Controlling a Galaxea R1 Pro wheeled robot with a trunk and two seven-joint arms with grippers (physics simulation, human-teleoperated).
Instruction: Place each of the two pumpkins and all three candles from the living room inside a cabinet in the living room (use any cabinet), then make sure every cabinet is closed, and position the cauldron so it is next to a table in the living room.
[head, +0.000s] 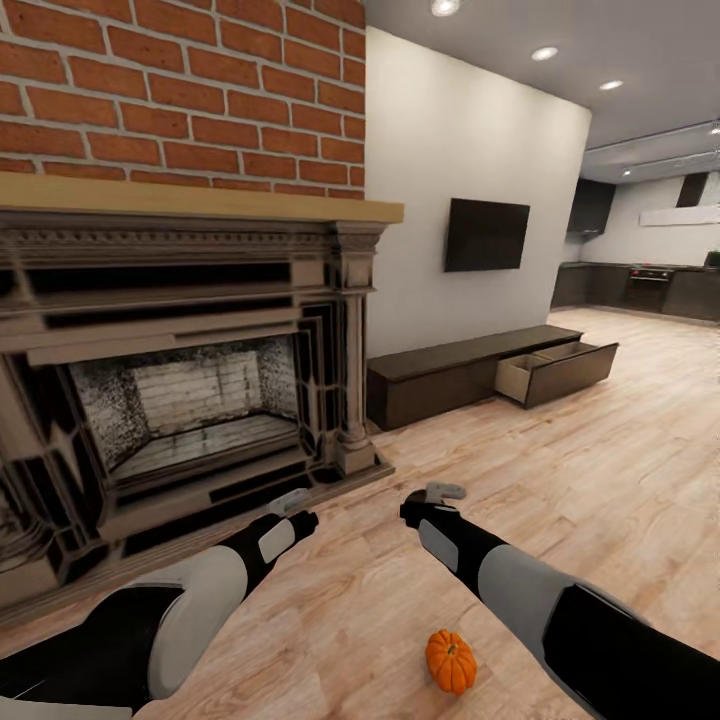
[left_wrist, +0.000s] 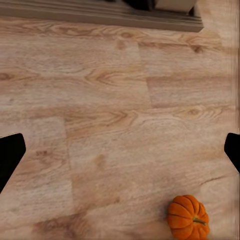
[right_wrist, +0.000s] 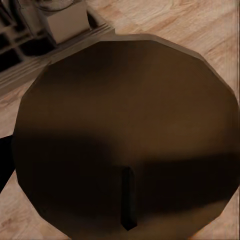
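Light wood plank flooring (head: 560, 470) carries a small ribbed bright-orange pumpkin (head: 451, 661), lying between the robot's forearms near its base. Left gripper (left_wrist: 120, 150) hovers wide open over bare floor, ahead and to the left of it. Whether the right gripper (head: 437, 497) is open or closed I cannot tell. Likely step: picking up the pumpkin for the long dark-brown wood cabinet (head: 470, 375), whose drawer (head: 556, 368) stands open by the grey wall.

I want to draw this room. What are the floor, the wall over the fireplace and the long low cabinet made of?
The floor looks like light wood planks: grain and board seams show. The wall over the fireplace looks like red brick with pale mortar lines. The cabinet seems to be dark-brown wood with a matte finish, though no grain is visible from here.
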